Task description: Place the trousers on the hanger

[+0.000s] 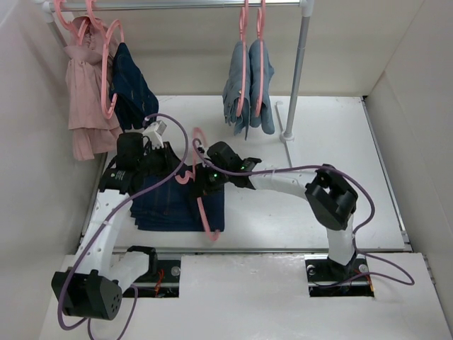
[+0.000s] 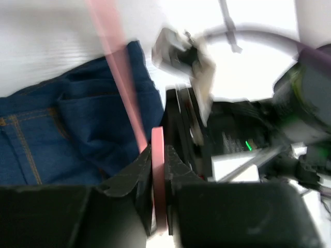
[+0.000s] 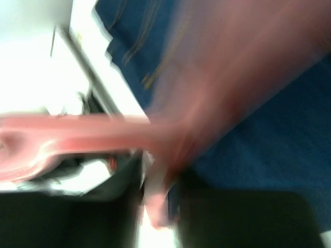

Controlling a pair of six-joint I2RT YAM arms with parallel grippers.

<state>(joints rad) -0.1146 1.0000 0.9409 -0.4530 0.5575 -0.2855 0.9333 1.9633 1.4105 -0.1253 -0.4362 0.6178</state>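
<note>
The hanger (image 1: 207, 212) is held near-to-far in the air above the right part of the folded trousers (image 1: 163, 205) on the counter (image 1: 304, 217), with the left claw (image 2: 158, 155) pinching its pink hook tightly from the left and the right claw (image 1: 200, 178) sitting at it, its grip too blurred to tell.

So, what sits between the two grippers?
The hanger, held above the trousers, in the top view; the left wrist view shows the left gripper shut on it.
</note>
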